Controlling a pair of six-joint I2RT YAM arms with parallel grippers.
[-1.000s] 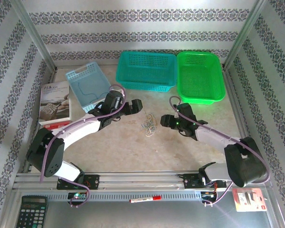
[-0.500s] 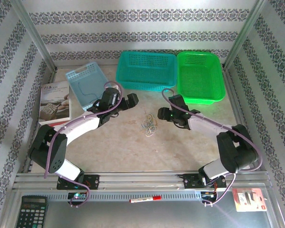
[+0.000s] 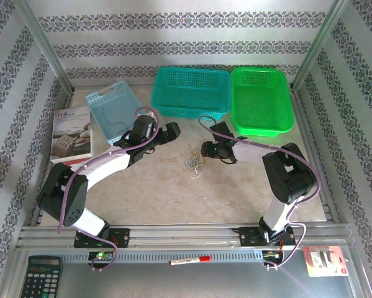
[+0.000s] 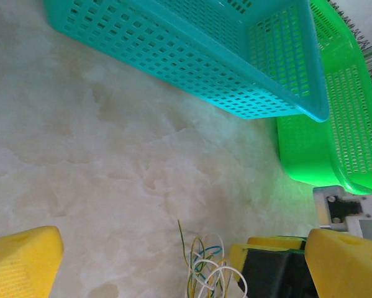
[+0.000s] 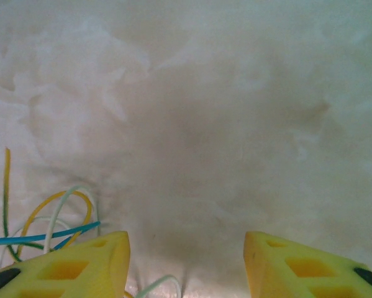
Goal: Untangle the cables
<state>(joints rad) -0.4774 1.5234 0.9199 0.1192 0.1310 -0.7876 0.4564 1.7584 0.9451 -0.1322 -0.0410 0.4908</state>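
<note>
Top external, pale marbled table (image 3: 173, 192), patterned walls (image 3: 173, 49), cables (image 3: 195, 164) between left hand (image 3: 166, 139) and right hand (image 3: 210, 151), both spread.

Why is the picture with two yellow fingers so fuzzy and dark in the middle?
Right wrist view: the table is blurred, probably because the camera is close, with a soft shadow ahead of the right gripper; the cables look sharper. Left wrist view: the green basket tints the table green. Top external view: bright, even light.
</note>
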